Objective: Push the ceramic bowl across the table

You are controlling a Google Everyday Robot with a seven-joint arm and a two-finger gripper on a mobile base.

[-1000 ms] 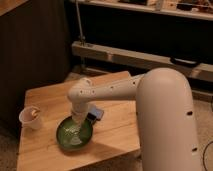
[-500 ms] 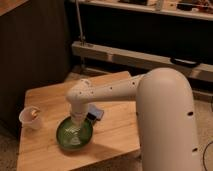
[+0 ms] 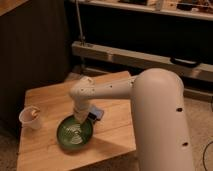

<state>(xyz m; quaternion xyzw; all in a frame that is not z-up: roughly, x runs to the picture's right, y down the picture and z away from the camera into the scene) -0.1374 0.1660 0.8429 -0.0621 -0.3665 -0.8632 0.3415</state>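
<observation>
The green ceramic bowl [image 3: 74, 134] with pale streaks inside sits on the light wooden table [image 3: 47, 97], near its front edge. My white arm reaches in from the right and bends down over the bowl's far right rim. My gripper [image 3: 81, 118] hangs at that rim, touching or nearly touching the bowl; its tips are hidden by the wrist.
A small translucent white cup [image 3: 30, 118] stands at the table's left edge, left of the bowl. A small blue object [image 3: 95, 114] lies just right of the gripper. A dark cabinet and a metal rail [image 3: 125, 56] stand behind the table.
The bowl has barely shifted; the near part of the arm has clearly moved left between the frames.
</observation>
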